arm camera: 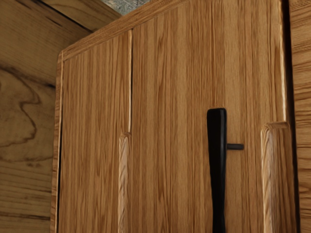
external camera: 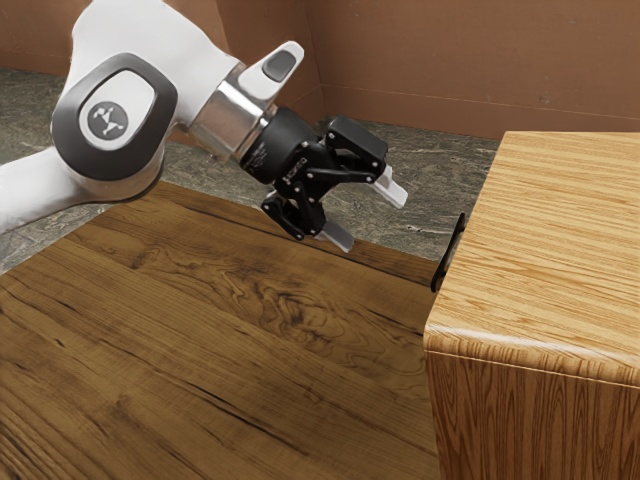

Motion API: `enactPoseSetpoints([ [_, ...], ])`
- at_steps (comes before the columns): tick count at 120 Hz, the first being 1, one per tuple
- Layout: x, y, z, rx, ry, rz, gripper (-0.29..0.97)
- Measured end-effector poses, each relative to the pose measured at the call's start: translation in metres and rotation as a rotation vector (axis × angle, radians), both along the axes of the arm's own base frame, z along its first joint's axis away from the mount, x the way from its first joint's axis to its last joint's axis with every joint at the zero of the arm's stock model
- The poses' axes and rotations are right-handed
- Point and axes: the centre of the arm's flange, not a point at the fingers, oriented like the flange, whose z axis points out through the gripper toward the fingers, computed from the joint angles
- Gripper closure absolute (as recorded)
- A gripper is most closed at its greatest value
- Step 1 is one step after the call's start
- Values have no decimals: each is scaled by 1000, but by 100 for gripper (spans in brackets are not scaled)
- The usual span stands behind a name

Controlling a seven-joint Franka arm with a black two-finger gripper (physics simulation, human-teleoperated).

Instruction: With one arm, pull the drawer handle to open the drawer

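Black gripper hangs over the wooden table, jaws apart and holding nothing, near but clear of the dark handle on the cabinet front at the exterior view's right.

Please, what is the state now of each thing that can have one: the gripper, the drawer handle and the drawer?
gripper: open, empty, short of the handle.
drawer handle: free, nothing touches it.
drawer: looks shut, not pulled out.
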Motion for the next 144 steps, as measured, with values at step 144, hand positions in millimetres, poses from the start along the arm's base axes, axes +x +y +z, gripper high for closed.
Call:
enactPoseSetpoints([
  [144,27,-26,-63,-75,67,108,0],
])
